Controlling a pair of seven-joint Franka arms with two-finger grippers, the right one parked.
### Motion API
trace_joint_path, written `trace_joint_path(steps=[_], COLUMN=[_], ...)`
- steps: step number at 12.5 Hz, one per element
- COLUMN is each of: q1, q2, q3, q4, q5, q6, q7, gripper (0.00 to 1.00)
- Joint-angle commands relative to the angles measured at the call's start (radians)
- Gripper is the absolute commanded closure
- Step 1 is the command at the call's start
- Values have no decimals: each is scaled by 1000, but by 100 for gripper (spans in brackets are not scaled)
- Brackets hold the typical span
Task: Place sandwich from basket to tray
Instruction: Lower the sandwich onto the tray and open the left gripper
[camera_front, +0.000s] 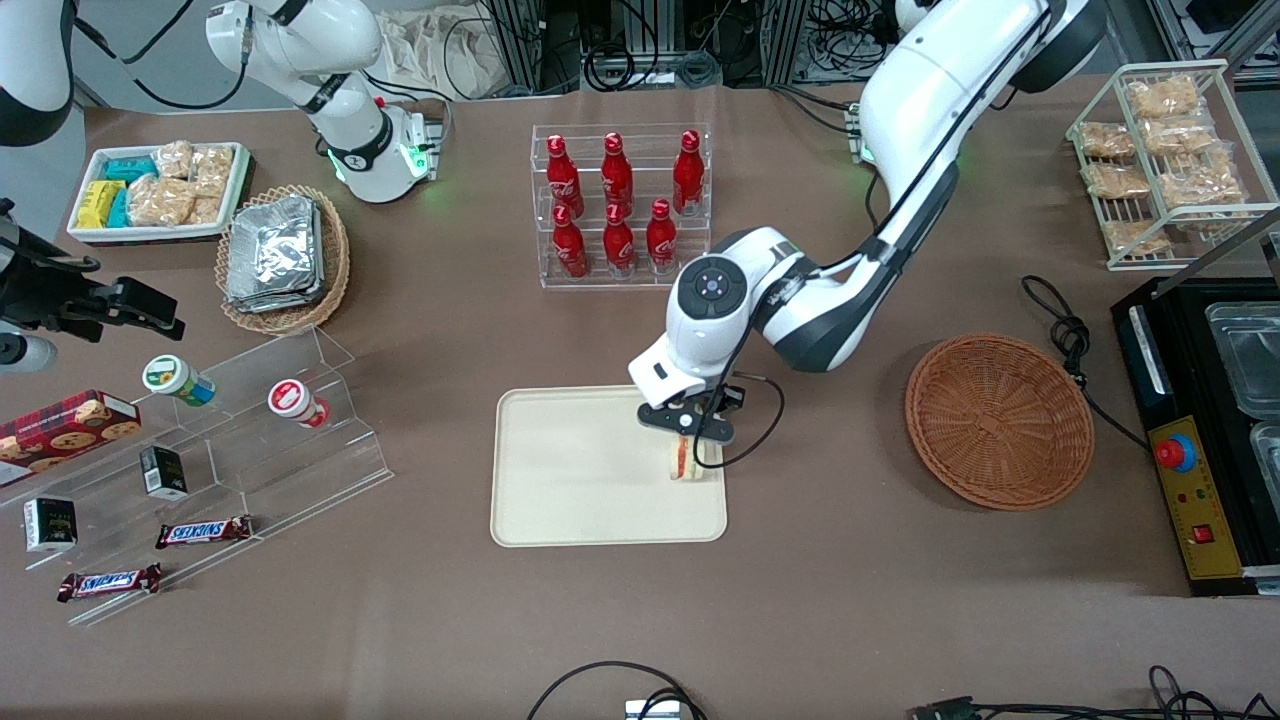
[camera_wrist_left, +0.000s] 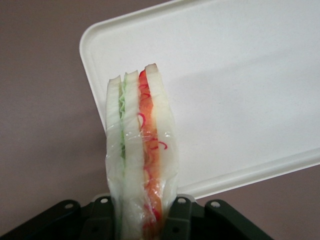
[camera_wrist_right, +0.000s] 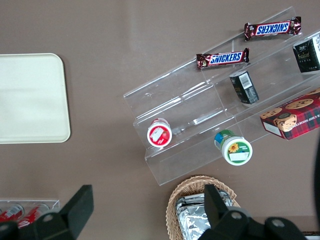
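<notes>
**Cream tray reached, sandwich held at its very edge**

Lay at lower centre of the front view: tray (camera_front: 590, 470). Hung over its edge nearest the working arm: gripper (camera_front: 687, 432), clamped on the sandwich (camera_front: 684, 458), wedge upright, film-wrapped. Sat bare at centre right: basket (camera_front: 998, 420). Risked, by judgement: toppling or sliding off the rim on release, so near that edge.

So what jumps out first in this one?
The gripper shut on the sandwich, holding it edge-up just above the tray, near the tray's edge toward the working arm's end. The reddish-brown basket it came from sits empty toward that same end. A rack of red bottles stands farther from the camera than the tray.
</notes>
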Motion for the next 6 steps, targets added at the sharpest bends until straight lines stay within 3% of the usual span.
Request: trace_joint_path(steps=[1, 3, 6], q1=[-42, -53, -53], q2=[102, 133, 188], q3=[8, 14, 16], q4=[113, 117, 119], q5=[25, 42, 124], q6=[-9, -8, 51], q7=[-19, -28, -114], gripper=[70, 70, 70])
